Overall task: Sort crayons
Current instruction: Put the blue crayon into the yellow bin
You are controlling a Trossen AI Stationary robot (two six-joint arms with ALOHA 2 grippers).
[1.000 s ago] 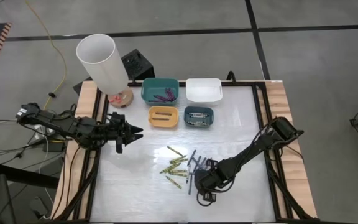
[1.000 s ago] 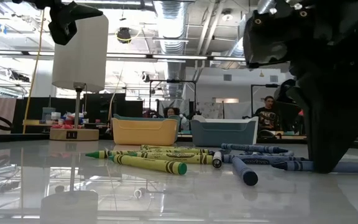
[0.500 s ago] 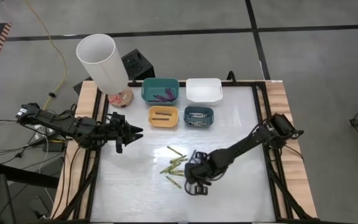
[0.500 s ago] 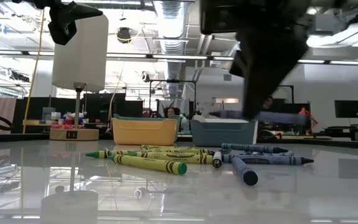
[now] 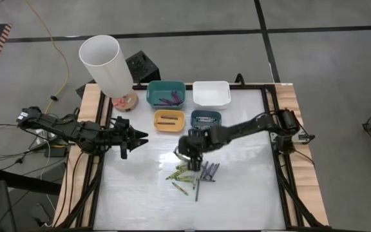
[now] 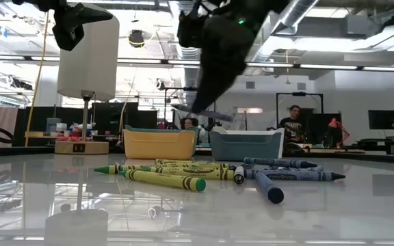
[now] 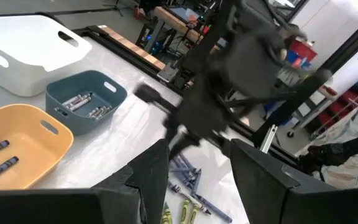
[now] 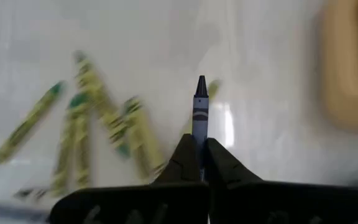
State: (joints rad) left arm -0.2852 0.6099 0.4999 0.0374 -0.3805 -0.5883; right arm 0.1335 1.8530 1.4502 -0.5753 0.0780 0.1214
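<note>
Above the yellow-green crayons [image 5: 183, 173], right tool [image 5: 187, 149] clamping a blue crayon [image 8: 200, 114]; left tool [image 5: 134, 138] open.

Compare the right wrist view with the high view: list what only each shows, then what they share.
Only the right wrist view: the right hand shut on a blue crayon, tip pointing forward.
Only the high view: the left hand waiting at the table's left, the teal bin, white bin and small blue bin, and the loose blue crayons.
Both: the yellow-green crayons and the yellow bin.
</note>
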